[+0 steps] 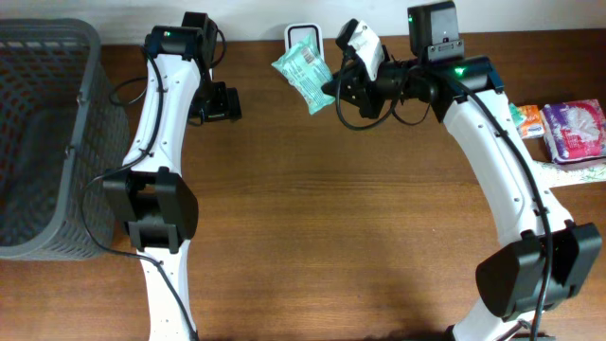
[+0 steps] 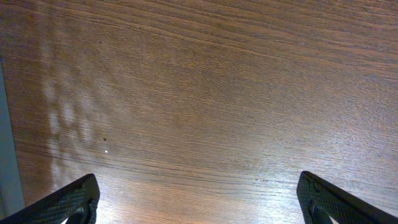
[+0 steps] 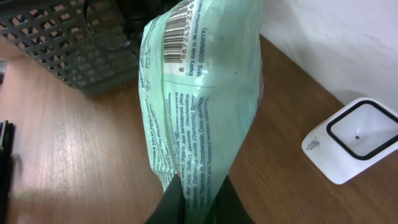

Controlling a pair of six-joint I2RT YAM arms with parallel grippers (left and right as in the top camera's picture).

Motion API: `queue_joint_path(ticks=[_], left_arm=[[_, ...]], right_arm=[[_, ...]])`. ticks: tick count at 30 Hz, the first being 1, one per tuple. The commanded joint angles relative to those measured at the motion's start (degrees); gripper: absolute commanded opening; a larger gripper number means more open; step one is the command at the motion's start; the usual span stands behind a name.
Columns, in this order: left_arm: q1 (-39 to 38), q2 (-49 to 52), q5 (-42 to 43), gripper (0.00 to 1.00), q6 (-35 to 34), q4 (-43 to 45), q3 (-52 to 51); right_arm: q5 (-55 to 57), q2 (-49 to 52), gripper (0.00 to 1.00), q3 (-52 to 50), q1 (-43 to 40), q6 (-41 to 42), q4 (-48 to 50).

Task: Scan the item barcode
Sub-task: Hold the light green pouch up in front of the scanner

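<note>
Right gripper (image 1: 333, 93) reached toward the scanner (image 1: 303, 36), jaws pinching the green packet (image 1: 303, 71) by one end. The packet hung just in front of the scanner. Left gripper (image 1: 220, 102) hovered left of the scanner over the table (image 1: 331, 218), jaws spread wide. Basket (image 1: 43, 142) sat farther left. The packet hid part of the scanner overhead. Barcode (image 3: 180, 28) was cut off at the wrist frame's top.

Brown wood-grain table (image 1: 331, 218), white wall (image 3: 336, 37) behind it, grey mesh basket (image 1: 38, 142) at its left edge
</note>
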Motion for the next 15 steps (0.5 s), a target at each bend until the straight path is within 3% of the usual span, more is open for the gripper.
queue_joint_path(ticks=[1,3,6,12,15], left_arm=[[-0.02,0.61,-0.07,0.99,0.68,-0.02,-0.15],[-0.02,0.61,-0.07,0.99,0.68,-0.02,-0.15],[-0.02,0.61,-0.04,0.99,0.68,0.00,-0.15],[-0.02,0.61,-0.07,0.99,0.68,-0.02,-0.15],[-0.02,0.61,-0.07,0.99,0.68,-0.02,-0.15]], right_arm=[[3.93,0.11,0.04,0.22,0.17,1.99,-0.44],[23.04,0.44,0.04,-0.31,0.22,13.86,-0.70],[48.26,1.99,0.04,-3.23,0.96,23.19,-5.57],[77.55,8.22,0.04,-14.78,4.83,33.14,-6.97],[79.58,10.54,0.04,-17.66,7.91,33.16,-6.49]])
